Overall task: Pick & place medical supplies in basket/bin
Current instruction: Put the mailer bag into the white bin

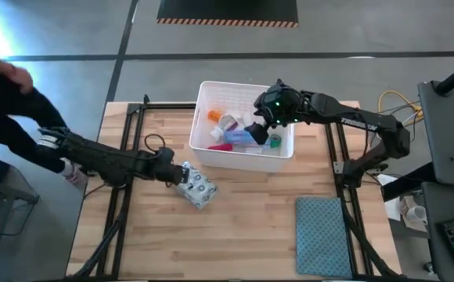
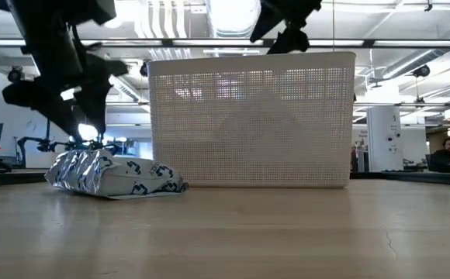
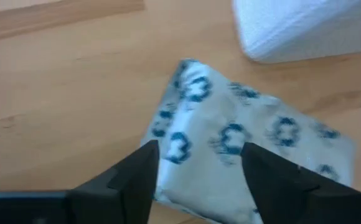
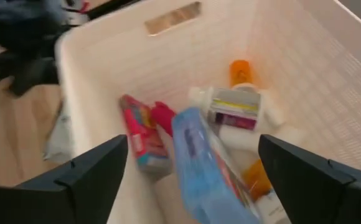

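Note:
The white perforated bin [image 1: 207, 139] stands at the table's far middle, holding a blue pouch [image 4: 199, 165], a red-blue box [image 4: 138, 140], a white bottle [image 4: 233, 111] and an orange vial [image 4: 239, 67]. My right gripper [image 4: 193, 149] hangs open above the bin's inside, with the pouch lying below its fingers. A grey patterned pack [image 1: 198, 188] lies flat on the wood to the near left of the bin. My left gripper [image 3: 196, 171] stands open just over the pack's left end [image 2: 74, 167], slanting down from the left. My left gripper has both fingers above the pack's end [image 3: 180, 149]; they do not touch it. The pack lies flat on the table.
A teal-grey cloth mat [image 1: 325, 235] lies at the near right. Black frame rails [image 1: 125, 149] run along both sides of the table. A person's arm [image 1: 8, 102] shows beyond the left edge. Bare wood lies between the pack and the mat.

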